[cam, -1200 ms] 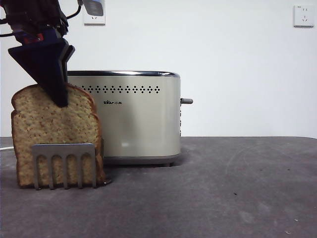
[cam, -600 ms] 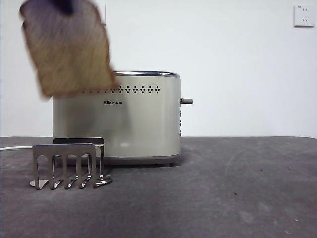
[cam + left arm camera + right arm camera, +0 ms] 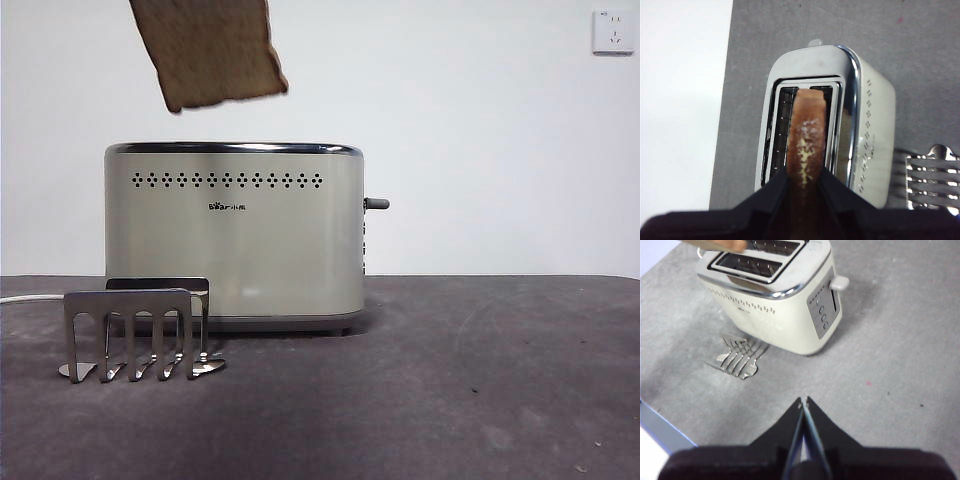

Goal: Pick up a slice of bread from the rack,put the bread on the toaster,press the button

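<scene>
Slice of bread: the slice of bread (image 3: 212, 50) hangs tilted in the air above the toaster's left half, clear of the chrome rim, its top cut off by the picture's edge in the front view; in the left wrist view it is seen edge-on, crust (image 3: 807, 135) toward the camera, lined up over a slot.
Left gripper: the left gripper (image 3: 805, 182) has its fingers (image 3: 776, 187) clamped on the slice from both sides.
Toaster: the toaster (image 3: 270, 240) stands on the worktop (image 3: 480, 380), both slots open and bare, its grey side lever (image 3: 377, 204) up.
Rack: the rack (image 3: 135, 330) stands just in front of the toaster's left end, with no bread in it.
Right gripper: the right gripper (image 3: 803, 402) hovers over the worktop well apart from the toaster, fingers (image 3: 815, 422) pressed together with nothing between them.
Wall: a white socket (image 3: 612, 31) sits high at the right.
</scene>
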